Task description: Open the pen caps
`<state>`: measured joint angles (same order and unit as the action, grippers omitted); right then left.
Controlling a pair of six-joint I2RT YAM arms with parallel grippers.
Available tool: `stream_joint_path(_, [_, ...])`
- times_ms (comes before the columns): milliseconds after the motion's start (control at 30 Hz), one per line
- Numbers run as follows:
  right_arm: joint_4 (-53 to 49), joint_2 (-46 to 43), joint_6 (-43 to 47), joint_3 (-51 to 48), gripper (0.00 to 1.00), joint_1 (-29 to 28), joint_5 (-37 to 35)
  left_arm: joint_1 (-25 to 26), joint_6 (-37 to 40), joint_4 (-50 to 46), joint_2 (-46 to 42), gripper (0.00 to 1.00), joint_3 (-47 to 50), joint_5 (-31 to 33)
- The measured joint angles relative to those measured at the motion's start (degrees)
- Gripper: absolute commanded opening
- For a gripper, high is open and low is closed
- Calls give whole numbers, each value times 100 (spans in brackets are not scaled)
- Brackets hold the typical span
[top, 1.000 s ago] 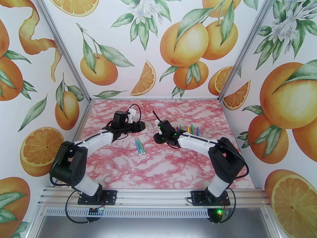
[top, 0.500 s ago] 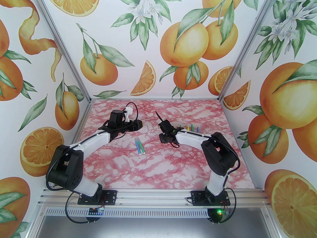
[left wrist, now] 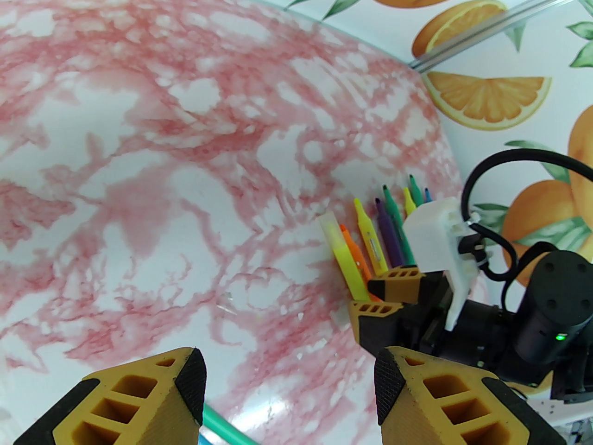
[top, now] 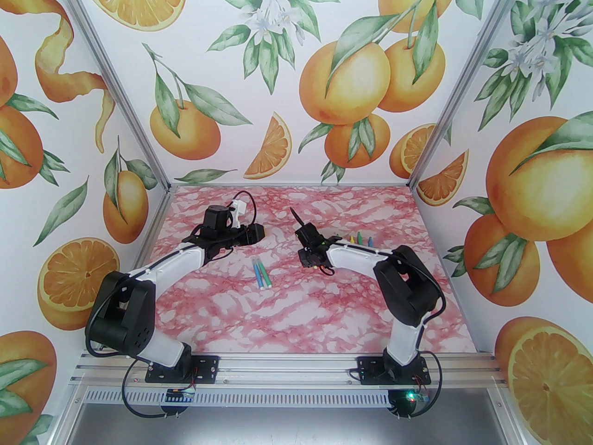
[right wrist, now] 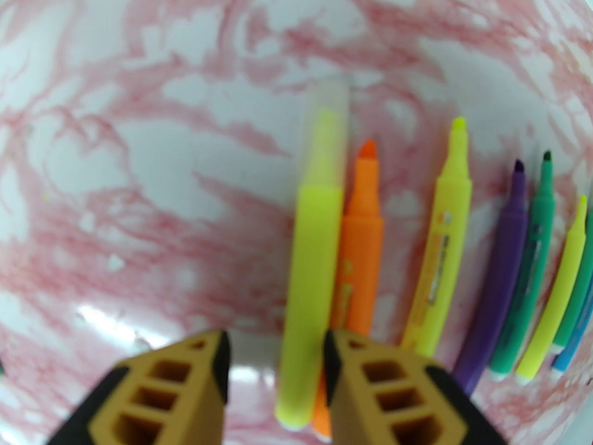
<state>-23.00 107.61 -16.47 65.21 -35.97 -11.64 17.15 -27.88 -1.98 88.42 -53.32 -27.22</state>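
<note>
Most pens [right wrist: 509,257] in the row on the far right of the table [top: 296,313] show bare tips. One yellow pen [right wrist: 315,248] still wears its clear cap [right wrist: 330,98]. Our right gripper [right wrist: 275,355] hangs over it, jaws apart, holding nothing. Our left gripper [left wrist: 289,378] is loose and empty too.

row pens [right wrist: 444,234]: 8 | centre pens [top: 264,275]: 2 | clear cap [right wrist: 330,102]: 1 (row only)

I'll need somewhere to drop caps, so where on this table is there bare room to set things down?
Widest bare patch: the near half of the table, between the two loose pens and the arm bases. Also bare: the far strip along the back wall. Crowded: the far right, where the pen row lies by the right gripper.
</note>
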Motion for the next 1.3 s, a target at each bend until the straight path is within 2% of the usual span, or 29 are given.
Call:
stream_joint_path(333, [-153, 66, -92, 20, 35, 44, 2, -63, 31, 4, 0, 65, 0, -42])
stream_joint_path(633, [-855, 369, -48, 573, 32, 66, 57, -87, 39, 37, 0, 65, 74, -131])
stream_joint_path(967, [-1132, 470, -44, 791, 30, 297, 616, -195, 85, 50, 0, 65, 85, -240])
stream_joint_path(1133, [-1486, 651, 127, 1104, 30, 553, 1147, -284, 107, 87, -28, 65, 162, -297])
stream_joint_path(1300, [-1784, 804, 284, 1364, 25, 629, 1314, -339, 105, 138, -31, 65, 260, -315])
